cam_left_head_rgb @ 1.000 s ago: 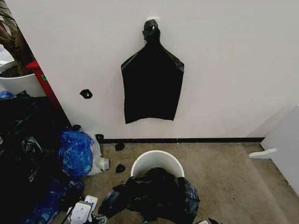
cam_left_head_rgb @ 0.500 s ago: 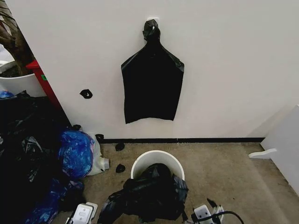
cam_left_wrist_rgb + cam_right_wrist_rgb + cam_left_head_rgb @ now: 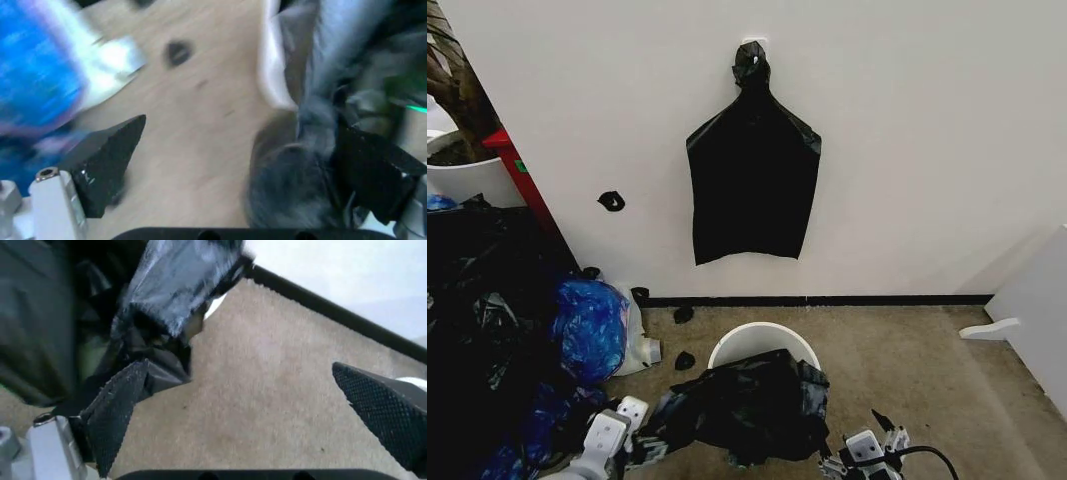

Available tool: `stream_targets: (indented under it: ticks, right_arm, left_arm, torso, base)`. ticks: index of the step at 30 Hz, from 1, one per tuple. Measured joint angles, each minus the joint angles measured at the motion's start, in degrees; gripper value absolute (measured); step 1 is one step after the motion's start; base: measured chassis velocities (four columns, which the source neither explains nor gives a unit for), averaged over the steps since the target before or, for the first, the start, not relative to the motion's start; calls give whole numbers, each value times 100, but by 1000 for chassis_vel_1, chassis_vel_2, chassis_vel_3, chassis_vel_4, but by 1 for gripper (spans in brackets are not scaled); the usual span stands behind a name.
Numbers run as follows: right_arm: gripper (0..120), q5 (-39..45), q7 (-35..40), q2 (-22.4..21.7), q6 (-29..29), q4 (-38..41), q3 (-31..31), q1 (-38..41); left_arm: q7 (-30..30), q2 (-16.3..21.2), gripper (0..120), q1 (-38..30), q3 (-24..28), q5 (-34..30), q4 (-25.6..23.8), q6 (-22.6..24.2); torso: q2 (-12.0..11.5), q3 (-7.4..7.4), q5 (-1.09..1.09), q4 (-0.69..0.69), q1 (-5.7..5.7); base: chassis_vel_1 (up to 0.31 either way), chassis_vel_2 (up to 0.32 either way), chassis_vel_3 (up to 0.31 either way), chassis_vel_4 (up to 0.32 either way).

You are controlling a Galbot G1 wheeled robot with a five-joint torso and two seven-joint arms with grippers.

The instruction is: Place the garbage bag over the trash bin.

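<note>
The white trash bin [image 3: 762, 342] stands on the carpet close to the wall. The glossy black garbage bag [image 3: 752, 405] lies bunched across its near rim and spills down the front. My left gripper [image 3: 632, 428] is at the bag's left edge, my right gripper [image 3: 867, 450] at its lower right. In the left wrist view the left gripper [image 3: 237, 165] is open wide, with the garbage bag [image 3: 313, 165] against one finger and the bin's rim [image 3: 273, 65] beyond. In the right wrist view the right gripper [image 3: 250, 412] is open, with the garbage bag [image 3: 160, 295] beside one finger.
A flat black bag [image 3: 752, 180] hangs from a wall hook above the bin. A shiny blue bag [image 3: 592, 325], a white jug [image 3: 645, 350] and a heap of black bags [image 3: 477, 300] crowd the left. Small black scraps [image 3: 684, 360] dot the floor. A white panel [image 3: 1032, 310] stands at the right.
The garbage bag has been lifted and stretched wider over the bin's near rim. The left gripper rose at its left edge, and the right gripper rose at the lower right.
</note>
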Motion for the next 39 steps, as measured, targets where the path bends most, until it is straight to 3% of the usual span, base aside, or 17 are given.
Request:
stream_targets:
  ticks: [2,8,17,22,25,28,30,31,33,35,39]
  right_arm:
    - [100,35,3,57,-9,0,-33,41]
    - [100,71,-2,180,-8,0,-101,95]
    - [100,7,-46,371,65,-1,-120,95]
    - [100,-182,-53,439,185,-1,-118,20]
    - [100,-286,-72,445,252,-1,-115,18]
    - [100,-619,-163,472,584,-22,-107,-2]
    - [100,-795,-275,479,913,-104,-103,-39]
    - [100,-846,-314,473,982,-122,-102,-45]
    - [100,-859,-325,470,1002,-127,-101,-45]
    - [100,-899,-378,435,1085,-132,-92,-39]
    - [100,-980,-596,355,1421,-151,-28,30]
  left_arm:
    - [596,130,100,21,45,261,0,-500]
    - [1425,358,100,142,-16,624,0,-1116]
    - [2284,812,100,154,-119,629,0,-1357]
    - [3482,1276,100,116,-347,1088,23,-1719]
    - [3734,1373,100,85,-406,1231,107,-1853]
    - [4495,1502,100,8,-579,1432,684,-2556]
    - [6059,1365,100,-5,-870,1413,1545,-3638]
    - [6818,1261,100,-9,-1052,1334,1888,-3942]
    - [7074,1223,100,-11,-1120,1317,2000,-4034]
    - [7905,1050,100,21,-1411,1209,2405,-4380]
    - [7784,667,100,205,-1767,594,2476,-4452]
  torso:
    - [0,0,0,1,0]
    - [0,0,0,1,0]
    - [0,0,-1,2,0]
    - [0,0,0,0,0]
    - [0,0,3,-1,0]
    - [0,0,0,0,0]
    - [0,0,0,0,0]
    - [0,0,-2,0,0]
    - [0,0,-2,0,0]
    - [-1,0,-2,1,0]
    - [-1,0,0,1,0]
  base:
    - [0,0,0,0]
    - [0,0,0,0]
    - [0,0,0,0]
    - [0,0,0,0]
    - [0,0,0,0]
    - [0,0,0,0]
    - [0,0,0,0]
    - [0,0,0,0]
    - [0,0,0,0]
    - [0,0,0,0]
    - [0,0,0,0]
